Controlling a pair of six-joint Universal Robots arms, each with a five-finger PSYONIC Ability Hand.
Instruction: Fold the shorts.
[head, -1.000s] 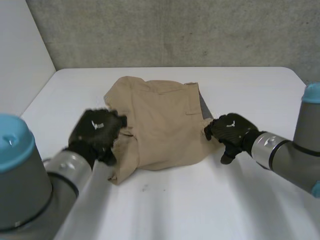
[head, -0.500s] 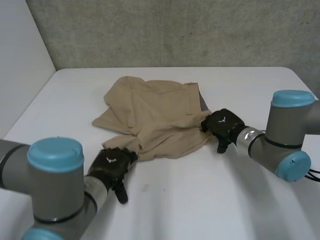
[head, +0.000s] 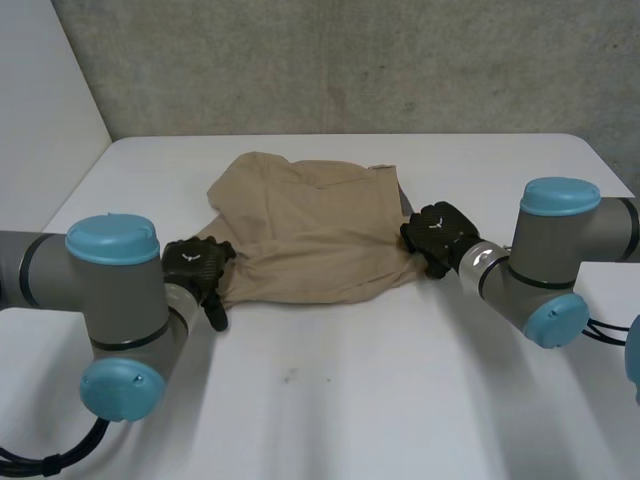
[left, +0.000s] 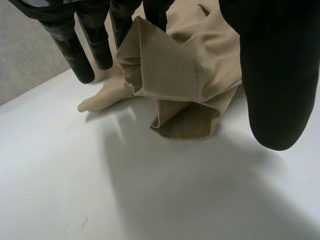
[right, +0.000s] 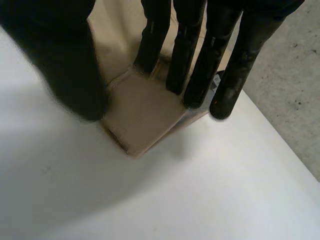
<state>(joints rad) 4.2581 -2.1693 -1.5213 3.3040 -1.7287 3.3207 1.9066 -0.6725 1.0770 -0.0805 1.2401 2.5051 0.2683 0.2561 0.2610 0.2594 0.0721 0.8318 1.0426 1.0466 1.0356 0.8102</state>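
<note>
The tan shorts (head: 310, 240) lie crumpled in the middle of the white table (head: 400, 400). My left hand (head: 195, 265) is at their near left corner. In the left wrist view its fingers (left: 95, 45) are straight and its thumb (left: 275, 75) stands apart, with a folded leg hem of the shorts (left: 175, 75) lying between them, not pinched. My right hand (head: 437, 232) is at the right edge by the waistband. In the right wrist view its fingers (right: 195, 60) rest on top of the waistband corner (right: 140, 120) and the thumb (right: 65, 65) closes on that corner's side.
A grey concrete wall (head: 350, 60) runs behind the table and a white wall (head: 40, 120) stands at the left. Both arms' blue-capped elbows hang over the table's near half. Bare table lies in front of the shorts.
My left hand came back from the table's front to the shorts' near left corner. The shorts now lie spread flatter. My right hand's thumb and fingers have closed on the waistband corner.
</note>
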